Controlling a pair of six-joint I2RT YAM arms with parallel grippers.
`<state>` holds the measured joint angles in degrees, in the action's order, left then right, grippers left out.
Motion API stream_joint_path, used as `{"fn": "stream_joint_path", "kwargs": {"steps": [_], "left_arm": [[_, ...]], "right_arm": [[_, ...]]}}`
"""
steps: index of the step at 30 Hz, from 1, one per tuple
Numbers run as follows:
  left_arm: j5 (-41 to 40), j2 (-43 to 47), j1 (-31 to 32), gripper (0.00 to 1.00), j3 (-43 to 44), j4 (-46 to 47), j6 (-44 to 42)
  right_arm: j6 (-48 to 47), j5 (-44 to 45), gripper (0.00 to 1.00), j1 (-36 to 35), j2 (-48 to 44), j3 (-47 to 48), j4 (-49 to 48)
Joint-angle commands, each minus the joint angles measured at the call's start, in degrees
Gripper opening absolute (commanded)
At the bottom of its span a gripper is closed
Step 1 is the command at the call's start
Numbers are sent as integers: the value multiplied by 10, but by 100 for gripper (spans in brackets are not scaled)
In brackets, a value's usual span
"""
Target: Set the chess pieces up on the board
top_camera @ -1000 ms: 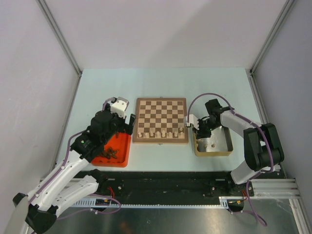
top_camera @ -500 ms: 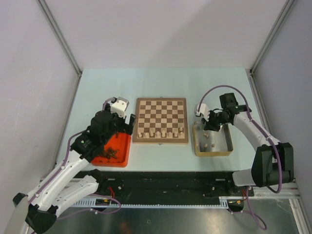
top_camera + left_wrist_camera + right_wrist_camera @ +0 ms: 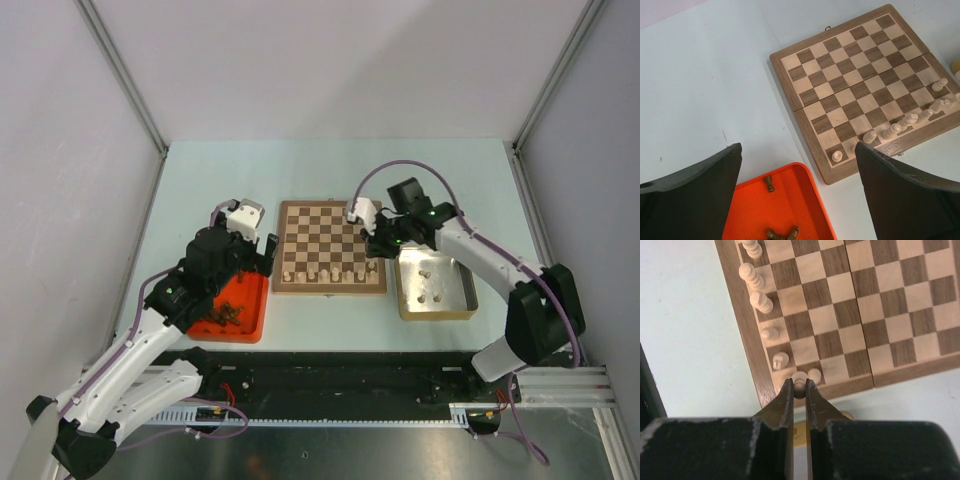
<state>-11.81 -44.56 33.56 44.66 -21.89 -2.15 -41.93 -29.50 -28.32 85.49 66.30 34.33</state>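
The chessboard (image 3: 330,288) lies mid-table and also shows in the left wrist view (image 3: 795,105) and the right wrist view (image 3: 744,315). Several pale chess pieces (image 3: 325,271) stand along its near row. My right gripper (image 3: 376,246) is shut on a pale piece (image 3: 799,382), held over the board's near right corner beside a standing pale piece (image 3: 814,374). My left gripper (image 3: 256,256) is open and empty over the far edge of the red tray (image 3: 810,200). That tray holds dark brown pieces (image 3: 769,184).
A gold metal tin (image 3: 437,312) with a few pale pieces (image 3: 430,296) sits right of the board. The red tray (image 3: 255,318) sits left of the board. Grey walls close in the table at the back and both sides.
My right gripper has moved from over the gold tin leftward to the board's near right corner, carrying a pale piece. The left arm has not moved.
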Motion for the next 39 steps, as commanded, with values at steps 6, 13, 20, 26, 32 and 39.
{"fn": "stream_joint_path", "kwargs": {"steps": [6,13,20,26,32,39], "left_arm": [[10,13,-4,100,-2,20,-24],[13,13,-4,100,-2,20,-24],[14,11,-4,100,-2,20,-24],[14,10,-4,100,-2,22,-23],[14,11,-4,100,-1,20,-24],[15,10,-4,100,-1,20,-23]], "right_arm": [[83,58,1,-39,93,65,-31],[80,59,4,-45,118,71,-33],[79,66,7,-57,138,74,-36],[79,73,10,-61,154,75,-34],[78,81,12,-68,162,76,-36],[82,88,13,-69,166,78,-40]]}}
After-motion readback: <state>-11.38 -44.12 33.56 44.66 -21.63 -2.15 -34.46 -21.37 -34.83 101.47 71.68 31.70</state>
